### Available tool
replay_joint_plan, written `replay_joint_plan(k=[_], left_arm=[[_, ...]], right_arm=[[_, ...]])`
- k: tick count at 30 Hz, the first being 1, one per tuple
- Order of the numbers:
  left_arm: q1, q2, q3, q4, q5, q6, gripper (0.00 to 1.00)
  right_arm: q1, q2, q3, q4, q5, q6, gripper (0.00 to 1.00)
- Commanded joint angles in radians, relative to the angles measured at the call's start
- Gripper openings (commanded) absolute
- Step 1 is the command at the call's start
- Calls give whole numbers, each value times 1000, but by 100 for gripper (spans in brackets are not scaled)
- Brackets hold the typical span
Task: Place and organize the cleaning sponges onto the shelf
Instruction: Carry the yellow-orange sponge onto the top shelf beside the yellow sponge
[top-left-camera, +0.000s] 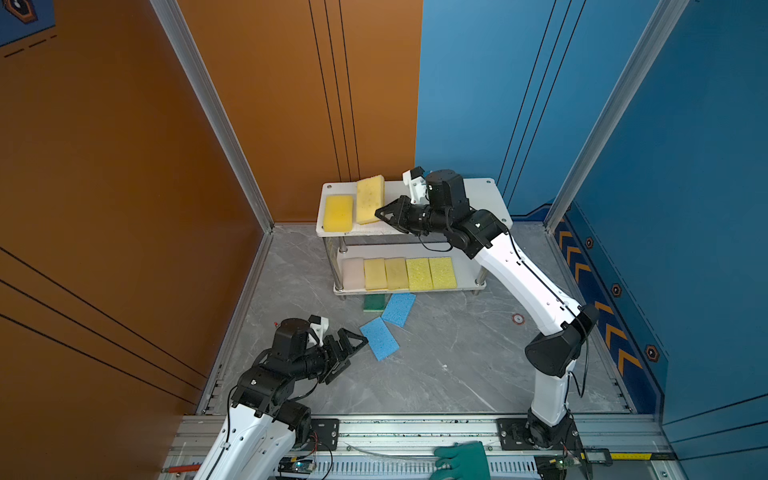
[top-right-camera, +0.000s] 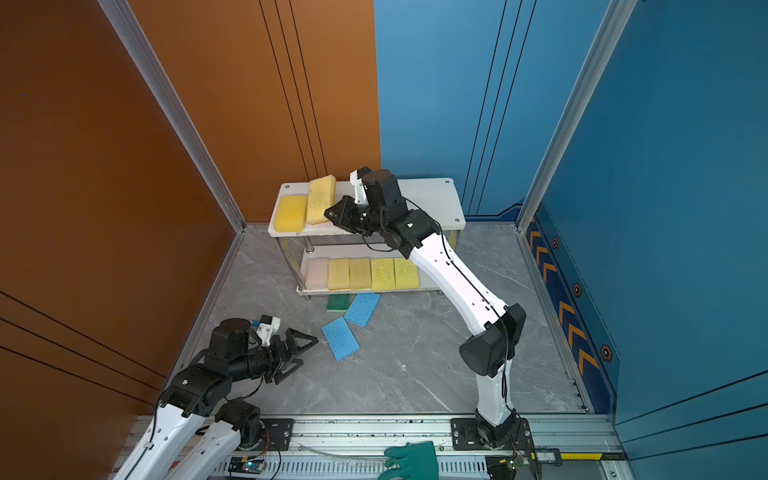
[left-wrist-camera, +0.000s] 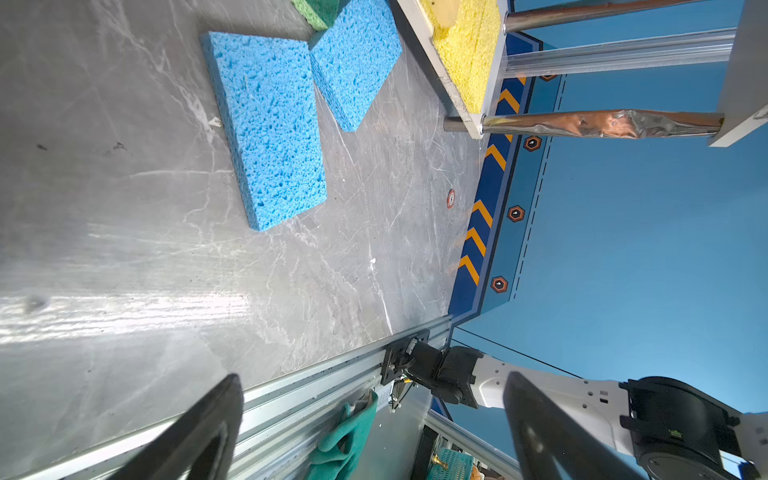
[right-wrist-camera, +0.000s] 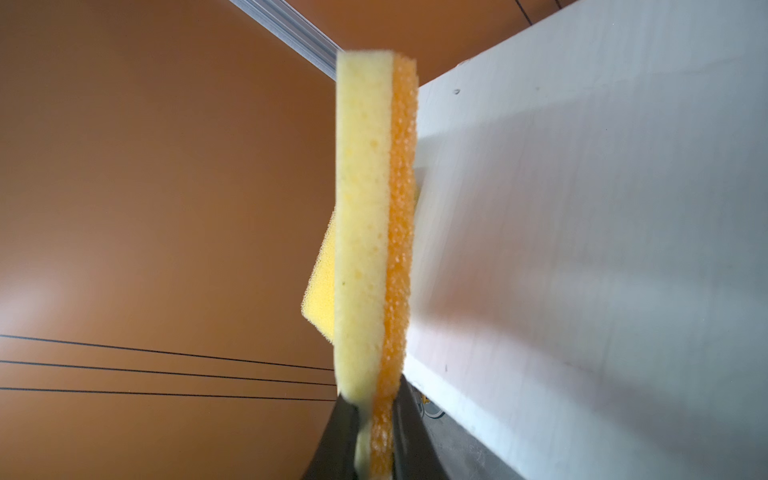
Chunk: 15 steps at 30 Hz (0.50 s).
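The shelf (top-left-camera: 486, 195) stands at the back, by the walls. My right gripper (top-left-camera: 384, 214) is shut on the end of a pale yellow sponge (top-left-camera: 370, 199) with an orange underside (right-wrist-camera: 401, 208), held slightly tilted over the top board (right-wrist-camera: 582, 208) beside a deeper yellow sponge (top-left-camera: 338, 212). One pink-beige sponge (top-left-camera: 353, 273) and several yellow ones (top-left-camera: 419, 273) line the lower board. On the floor in front lie two blue sponges (top-left-camera: 379, 338) (top-left-camera: 399, 308) and a dark green one (top-left-camera: 374, 303). My left gripper (top-left-camera: 357, 338) hangs open and empty just left of the nearer blue sponge (left-wrist-camera: 270, 124).
A teal rubber glove (top-left-camera: 465, 459) lies on the aluminium rail at the front edge. An orange wall closes the left side and a blue wall the right, and the back wall is orange on its left half and blue on its right. A chrome post (left-wrist-camera: 602, 122) of the shelf stands near the blue sponges.
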Motion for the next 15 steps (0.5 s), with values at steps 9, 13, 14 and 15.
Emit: replay_joint_plan(k=[9, 13, 14, 15], left_arm=[[38, -24, 1, -50, 39, 16, 98], [49, -30, 1, -61, 49, 22, 98], [52, -33, 1, -64, 50, 21, 98], [55, -37, 1, -65, 52, 22, 98]], right_arm=[[-5, 37, 41, 17, -11, 61, 16], [-4, 46, 41, 24, -20, 77, 18], [-4, 47, 41, 28, -22, 80, 19], [-3, 49, 41, 31, -26, 84, 19]])
